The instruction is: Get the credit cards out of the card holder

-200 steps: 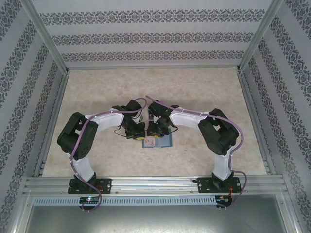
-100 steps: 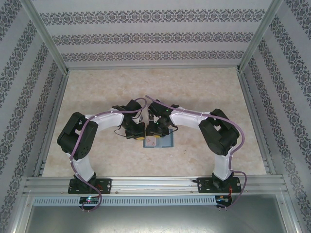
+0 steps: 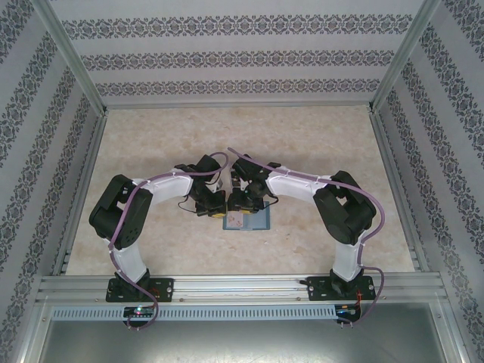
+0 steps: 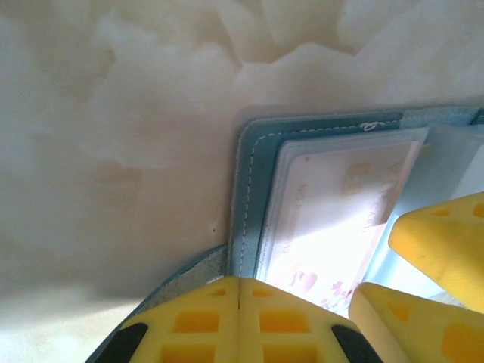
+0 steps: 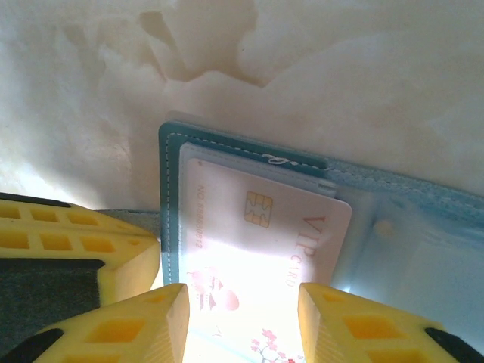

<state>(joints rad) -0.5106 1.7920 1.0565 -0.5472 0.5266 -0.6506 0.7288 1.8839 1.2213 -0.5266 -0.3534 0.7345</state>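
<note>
Pinning the card holder (image 5: 168, 197) with my shut left fingers (image 4: 239, 302), I'm hovering parted right fingers (image 5: 243, 314) over a credit card (image 5: 265, 227) not yet out.

The teal-blue card holder (image 5: 169, 189) lay open and flat on the pale marbled bench (image 3: 318, 144), toward the near middle of it, with white stitching running round its edge. A credit card (image 5: 257, 227), pale pink-white with a gold chip, "VIP" lettering and a red floral print, lay face up on one inner panel, its long side along the stitched edge. It was apparently tucked partly under a clear pocket, and glare washed out its lower end. A small round snap (image 5: 386, 227) showed on the neighbouring panel.
</note>
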